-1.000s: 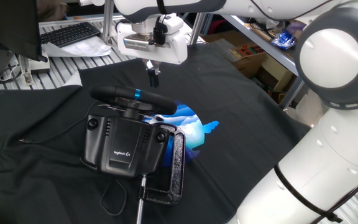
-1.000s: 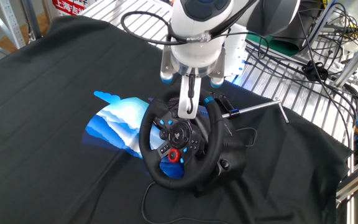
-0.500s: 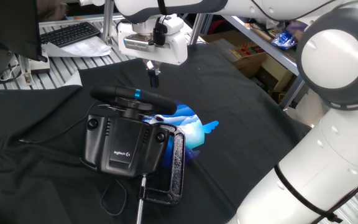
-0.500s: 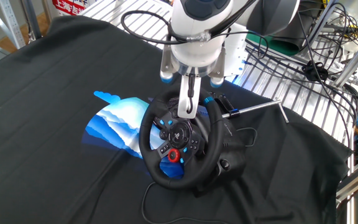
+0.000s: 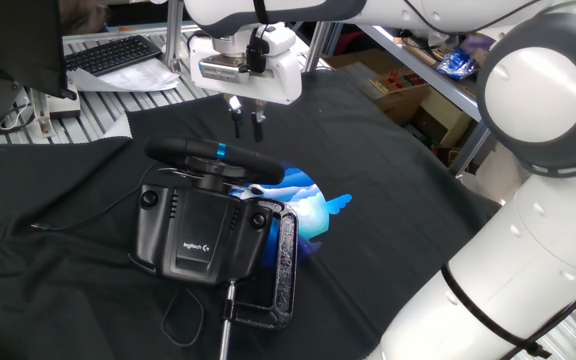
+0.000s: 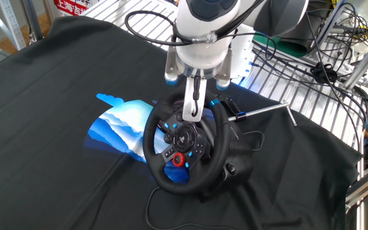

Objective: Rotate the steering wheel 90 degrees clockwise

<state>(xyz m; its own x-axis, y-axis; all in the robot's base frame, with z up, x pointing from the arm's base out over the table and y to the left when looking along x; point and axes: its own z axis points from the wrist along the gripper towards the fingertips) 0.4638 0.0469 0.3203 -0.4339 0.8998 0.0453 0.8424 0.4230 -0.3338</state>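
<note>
Above the black cloth-draped table (image 5: 388, 170), the white gripper (image 5: 247, 124) hangs with its two thin dark fingers (image 5: 258, 124) slightly apart, holding nothing, just over the top of the steering wheel (image 6: 185, 149). That wheel, a matte black round rim with a small light-blue stripe, stands on its boxy plastic base (image 5: 196, 232), held by a metal C-clamp (image 5: 280, 270) beside a blue and white patch (image 6: 121, 126). From the other side the fingers overlap the hub, so contact probably cannot be judged there.

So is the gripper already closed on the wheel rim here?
No. In one fixed view the gripper hangs above the steering wheel with its two fingers apart and a clear gap down to the rim.
</note>
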